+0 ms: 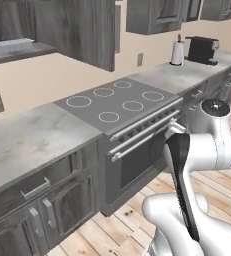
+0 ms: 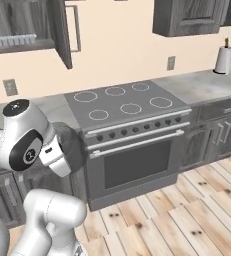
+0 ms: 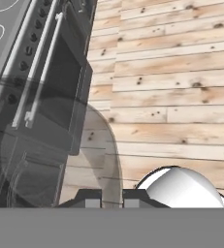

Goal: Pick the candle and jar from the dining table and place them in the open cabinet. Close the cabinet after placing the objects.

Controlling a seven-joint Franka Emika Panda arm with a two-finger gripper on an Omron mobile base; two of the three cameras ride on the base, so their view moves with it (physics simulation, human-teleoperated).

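Observation:
The jar (image 2: 71, 144) is a frosted grey see-through cylinder held at the end of my arm, in front of the lower cabinets left of the oven. In the hand view the jar (image 3: 60, 145) fills the lower left, and its right wall runs down between the fingertips. My gripper (image 3: 112, 199) is shut on that wall; in the right base view the gripper (image 2: 62, 151) points toward the oven. The open cabinet (image 1: 17, 52) hangs at the upper left, with its door (image 1: 89, 30) swung out and a ridged tray (image 2: 16, 39) on its shelf. The candle and the dining table are out of view.
A cooktop (image 1: 114, 102) and oven (image 2: 134, 160) sit straight ahead, with marble counter (image 1: 32, 137) on both sides. A paper towel roll (image 1: 177, 52) and a black coffee machine (image 1: 203, 50) stand at the far right. Wooden floor (image 2: 187, 215) lies open to the right.

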